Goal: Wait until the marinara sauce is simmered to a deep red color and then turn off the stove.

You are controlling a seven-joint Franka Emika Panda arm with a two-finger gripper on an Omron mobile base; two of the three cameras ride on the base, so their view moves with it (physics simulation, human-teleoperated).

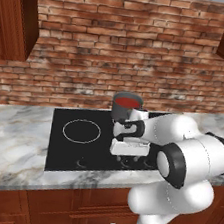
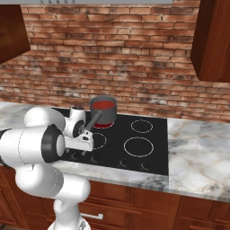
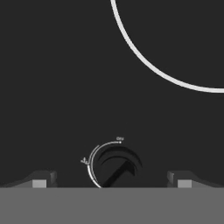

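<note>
With the marinara sauce deep red at upper centre of the right base view, the gripper, jaws wide and empty, straddled 1 knob at bottom centre on the stove; off-centre closing risked slipping.

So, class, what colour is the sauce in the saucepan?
Deep red marinara sauce, clearest in the right base view.

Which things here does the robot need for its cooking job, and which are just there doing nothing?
Needed for the job:
sauce, red, in the saucepan
stove
knob, between the fingertips
gripper, open, low over the knob

Just there:
marble counter
brick wall
wooden cupboards
other burner rings, unused
</note>
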